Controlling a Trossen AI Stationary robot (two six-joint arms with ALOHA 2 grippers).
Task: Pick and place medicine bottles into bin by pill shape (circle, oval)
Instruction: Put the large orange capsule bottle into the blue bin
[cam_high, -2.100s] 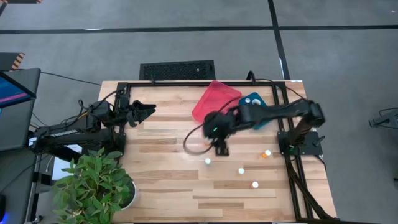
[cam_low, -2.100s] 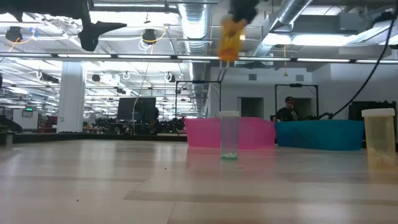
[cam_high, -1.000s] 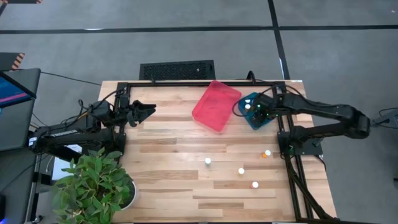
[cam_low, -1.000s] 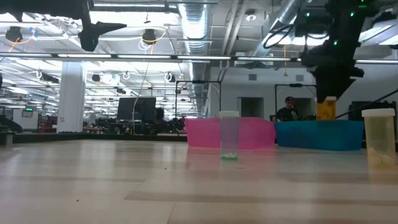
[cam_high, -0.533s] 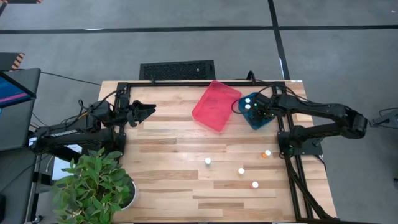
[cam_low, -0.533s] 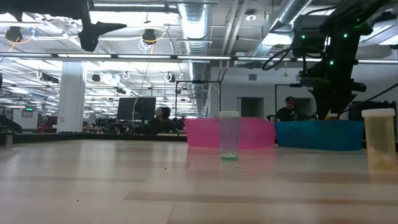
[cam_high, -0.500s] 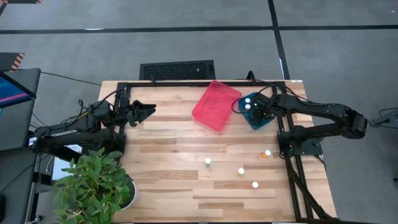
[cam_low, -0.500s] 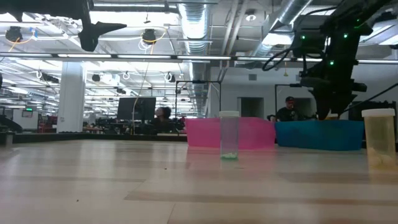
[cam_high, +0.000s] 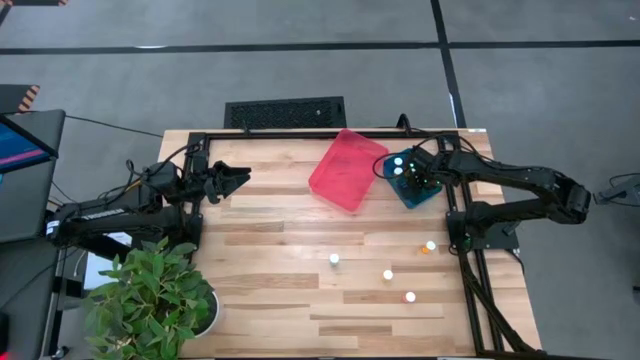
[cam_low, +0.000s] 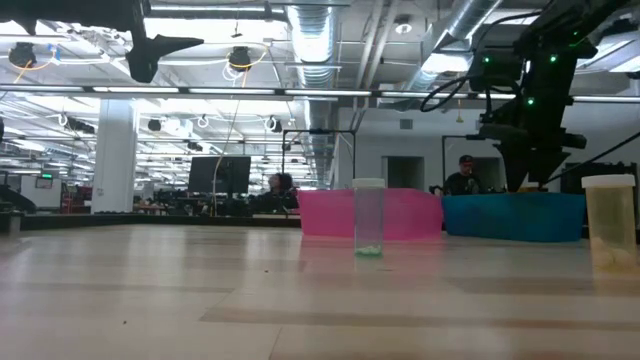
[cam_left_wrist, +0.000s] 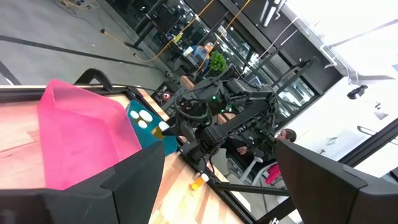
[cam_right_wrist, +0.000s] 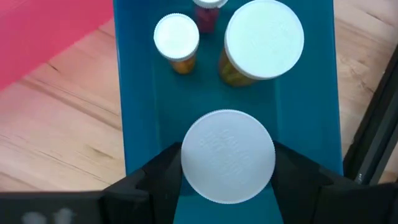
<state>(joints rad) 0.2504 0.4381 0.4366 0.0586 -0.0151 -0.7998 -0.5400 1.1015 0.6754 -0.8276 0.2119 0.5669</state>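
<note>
My right gripper (cam_high: 413, 178) is low in the blue bin (cam_high: 405, 190) at the table's far right, shut on a white-capped bottle (cam_right_wrist: 228, 155). Its body is hidden under the cap, and in the low view behind the bin wall (cam_low: 515, 216). In the bin stand a small orange bottle (cam_right_wrist: 176, 37), a wide-capped bottle (cam_right_wrist: 264, 38) and a third bottle (cam_right_wrist: 208, 7). Several bottles stand on their bases on the wood: (cam_high: 335, 259), (cam_high: 388, 274), (cam_high: 409, 296), (cam_high: 430, 246). My left gripper (cam_high: 238, 178) waits open and empty at the table's left. My right gripper pinches the bottle between its two fingers (cam_right_wrist: 163, 177), one on each side just below the round white cap (cam_right_wrist: 186, 163). The fingers come from above, pointing down. The bottle stands upright inside the blue bin. I cannot tell whether its base rests on the bin floor.
A pink bin (cam_high: 347, 168) lies next to the blue bin on its left. A black frame (cam_high: 462, 215) runs along the table's right edge. A potted plant (cam_high: 150, 295) stands at the near left corner. A person (cam_low: 463, 175) shows in the room behind.
My right gripper has gone down into the blue bin with the orange bottle. The bottle showed above the bin wall a second ago and is now hidden behind it.
</note>
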